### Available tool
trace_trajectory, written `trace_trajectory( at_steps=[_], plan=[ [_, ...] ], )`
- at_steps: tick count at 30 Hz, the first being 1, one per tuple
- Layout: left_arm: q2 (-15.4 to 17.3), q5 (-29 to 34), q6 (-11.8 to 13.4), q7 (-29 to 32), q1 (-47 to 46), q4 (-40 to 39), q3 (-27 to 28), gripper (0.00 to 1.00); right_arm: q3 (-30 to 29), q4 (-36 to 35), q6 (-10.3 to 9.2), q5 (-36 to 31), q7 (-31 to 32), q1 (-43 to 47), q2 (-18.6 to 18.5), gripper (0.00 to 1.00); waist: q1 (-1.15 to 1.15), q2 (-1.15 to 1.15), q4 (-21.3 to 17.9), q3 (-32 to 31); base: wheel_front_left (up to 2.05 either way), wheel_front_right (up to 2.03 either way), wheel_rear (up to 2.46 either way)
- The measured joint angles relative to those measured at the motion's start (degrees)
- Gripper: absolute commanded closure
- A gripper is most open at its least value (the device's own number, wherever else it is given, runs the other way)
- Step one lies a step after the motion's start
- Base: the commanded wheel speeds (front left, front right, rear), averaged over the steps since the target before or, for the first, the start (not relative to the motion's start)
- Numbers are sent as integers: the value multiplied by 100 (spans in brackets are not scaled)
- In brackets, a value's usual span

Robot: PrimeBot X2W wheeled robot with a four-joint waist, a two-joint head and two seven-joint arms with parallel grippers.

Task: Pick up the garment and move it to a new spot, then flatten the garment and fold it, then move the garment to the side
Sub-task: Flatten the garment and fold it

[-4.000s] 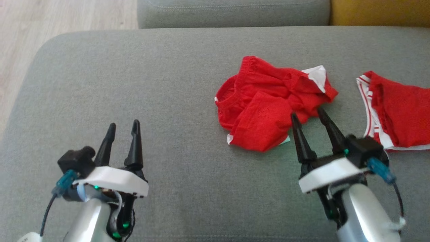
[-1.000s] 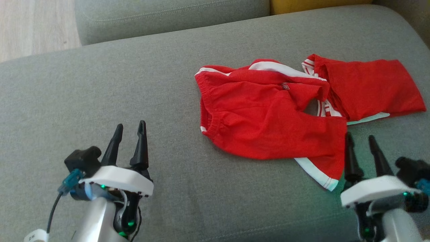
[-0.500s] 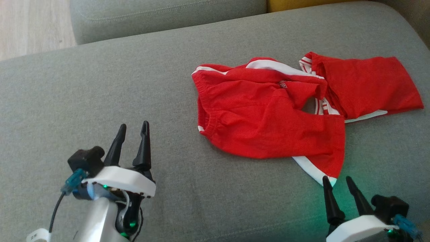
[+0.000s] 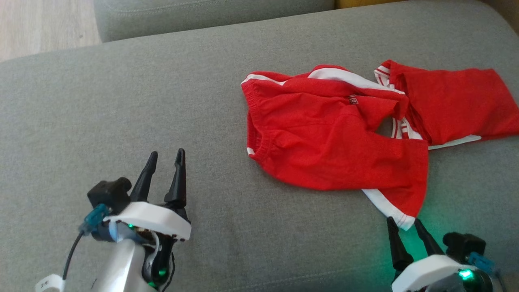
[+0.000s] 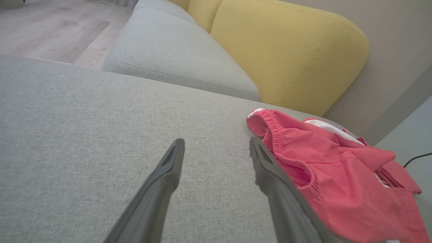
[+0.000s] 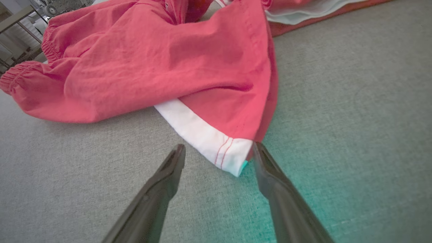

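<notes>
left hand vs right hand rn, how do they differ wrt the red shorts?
Position: the left hand sits over bare grey sofa cushion, to the left of the red shorts; the right hand has its fingertips at the shorts' white hem corner.
Framing: the left hand's wrist view puts the elastic waistband beside one finger; the right hand's puts the hem corner between its fingers.
Shared: both hands are open and hold nothing.

The shorts (image 4: 324, 150) are red, with white side stripes. A second red garment (image 4: 454, 101) carries white trim. The sofa seat (image 4: 121, 101) is plain grey, its back cushion (image 5: 287, 50) is yellow, and the floor (image 5: 50, 30) is pale wood-grain.
</notes>
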Motion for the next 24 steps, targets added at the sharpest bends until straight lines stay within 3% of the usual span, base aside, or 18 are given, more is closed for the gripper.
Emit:
trace_trajectory(
  at_steps=[10, 11, 12, 13, 20, 24],
  plan=[
    [0, 5, -47, 0, -4, 5, 7, 0, 101, 277, 0, 42, -103, -88, 0, 0, 0, 0, 18, 29, 0, 0, 0],
    [0, 5, -47, 0, -7, 8, 7, 0, 109, 294, 0, 42, -103, -118, 0, 47, 0, 0, 19, 35, 0, 0, 0],
    [0, 5, -47, 0, -8, 10, 7, 0, 120, 297, 0, 42, -104, -144, -1, 66, 0, 0, 19, 41, 0, 0, 0],
    [0, 5, -47, 0, -9, 11, 5, 0, 132, 299, 0, 42, -111, -159, -1, 100, 0, 0, 20, 46, 0, 0, 0],
    [1, 109, -60, 0, -24, 67, -18, 0, 32, 326, 0, -35, -233, -260, 0, 100, 0, 0, -10, 85, 0, 0, 0],
    [121, 316, -203, 1, -84, 187, -463, 0, -199, 305, 0, -134, -247, -279, 0, 100, 0, 0, -67, 106, 0, 0, 0]
  ],
)
